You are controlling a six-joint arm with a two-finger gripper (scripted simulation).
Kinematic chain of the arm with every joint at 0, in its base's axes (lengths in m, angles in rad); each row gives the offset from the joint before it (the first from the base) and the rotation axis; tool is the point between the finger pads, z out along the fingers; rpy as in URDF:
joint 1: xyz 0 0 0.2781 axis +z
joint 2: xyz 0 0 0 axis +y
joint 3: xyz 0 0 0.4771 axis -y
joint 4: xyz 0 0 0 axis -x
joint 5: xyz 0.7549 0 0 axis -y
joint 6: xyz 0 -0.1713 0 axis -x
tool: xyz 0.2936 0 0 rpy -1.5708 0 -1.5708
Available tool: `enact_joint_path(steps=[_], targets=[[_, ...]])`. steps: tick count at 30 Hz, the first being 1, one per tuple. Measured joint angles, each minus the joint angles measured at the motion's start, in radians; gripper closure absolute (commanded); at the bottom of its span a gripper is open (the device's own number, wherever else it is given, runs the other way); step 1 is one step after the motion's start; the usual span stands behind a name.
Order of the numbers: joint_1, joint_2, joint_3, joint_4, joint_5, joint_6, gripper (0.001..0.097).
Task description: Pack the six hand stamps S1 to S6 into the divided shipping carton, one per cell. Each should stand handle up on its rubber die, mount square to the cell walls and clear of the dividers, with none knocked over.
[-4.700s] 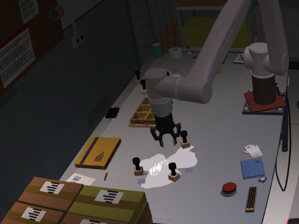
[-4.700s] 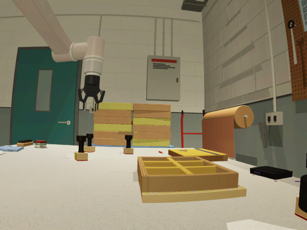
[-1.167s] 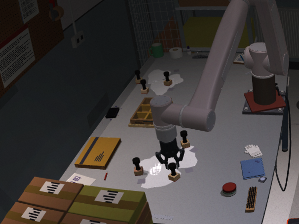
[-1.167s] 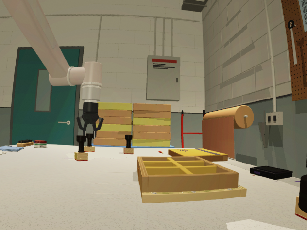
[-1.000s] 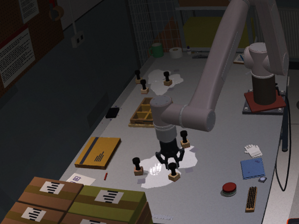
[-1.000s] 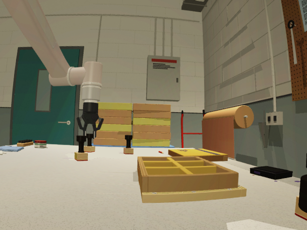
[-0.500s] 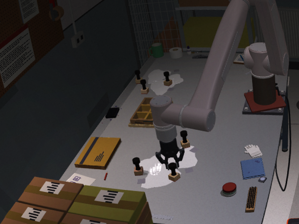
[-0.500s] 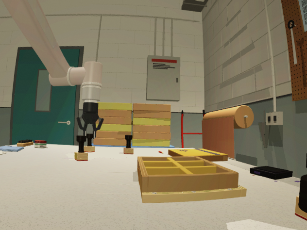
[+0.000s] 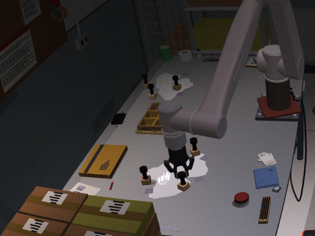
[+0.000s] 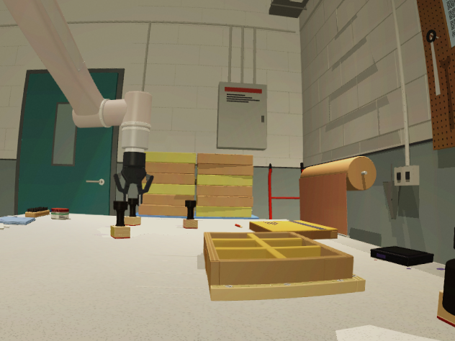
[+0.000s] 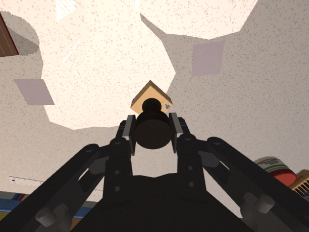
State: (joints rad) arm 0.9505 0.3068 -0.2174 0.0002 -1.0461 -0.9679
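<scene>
On the near part of the table three hand stamps stand upright on a bright patch. I grip the black knob handle of the front stamp (image 9: 183, 181), its wooden mount resting on the table, with my gripper (image 9: 180, 170) closed around it from above. A second stamp (image 9: 145, 176) stands to the left and a third stamp (image 9: 194, 147) behind. The divided carton (image 9: 151, 118) sits mid-table with its visible cells empty. Three more stamps (image 9: 151, 91) stand beyond it on another bright patch.
A red ink pad tin (image 9: 241, 199) and a brush (image 9: 264, 209) lie to the right of the held stamp. A flat yellow box (image 9: 103, 161) lies to the left, stacked cartons (image 9: 85, 213) fill the near corner, and a blue notebook (image 9: 266, 177) and glove (image 9: 266, 158) lie right.
</scene>
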Motion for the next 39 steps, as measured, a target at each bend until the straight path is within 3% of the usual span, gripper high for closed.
enact_joint_path(steps=[6, 30, 39], targets=[[0.000, 0.000, 0.000, 0.000, 0.000, 0.000, 0.0901], [0.000, -0.004, 0.000, 0.000, -0.006, 0.000, 0.0901], [0.000, -0.054, 0.015, 0.000, -0.071, 0.000, 0.0901]])
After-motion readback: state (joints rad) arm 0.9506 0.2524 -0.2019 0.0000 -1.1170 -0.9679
